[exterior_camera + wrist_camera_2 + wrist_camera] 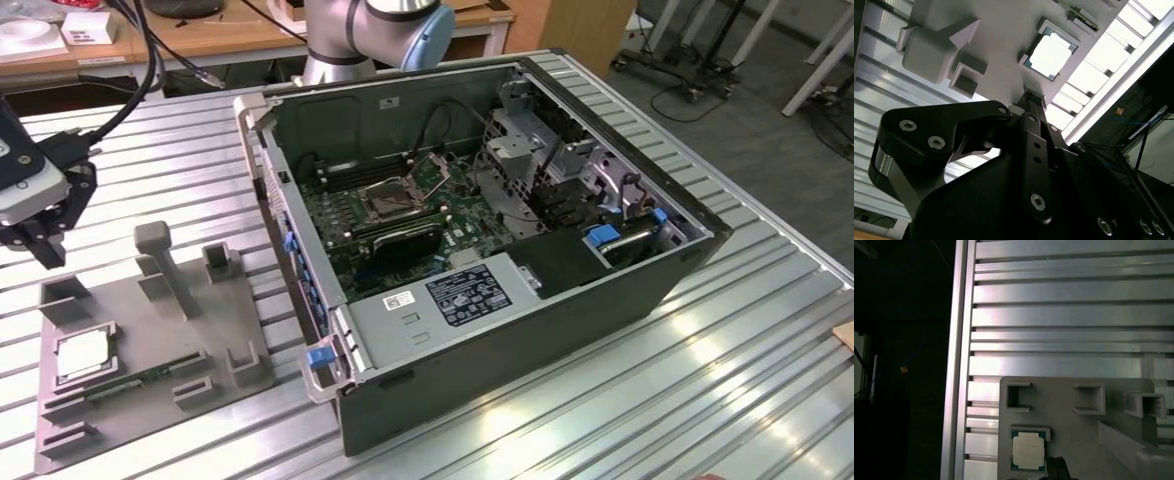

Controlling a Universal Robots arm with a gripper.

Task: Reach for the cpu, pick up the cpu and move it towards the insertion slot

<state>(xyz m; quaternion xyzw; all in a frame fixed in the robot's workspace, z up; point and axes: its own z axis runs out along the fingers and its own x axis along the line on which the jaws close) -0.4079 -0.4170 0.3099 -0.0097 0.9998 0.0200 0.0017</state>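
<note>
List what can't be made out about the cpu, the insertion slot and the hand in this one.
1. cpu: in the second wrist view, glare whitens its top, so surface detail is lost.
2. insertion slot: in the exterior view, it is too small to tell whether its frame is latched or its dark centre is empty.
3. hand: in the exterior view, the picture's left edge cuts off part of it.

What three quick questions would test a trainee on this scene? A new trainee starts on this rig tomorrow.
1. Fill in: the insertion slot sits inside the open computer ___.
2. True or false: the claw grips the cpu.
3. The cpu rests on: A) the gray fixture plate; B) the motherboard; C) the table slats.
Key: 1 case; 2 false; 3 A.
</note>
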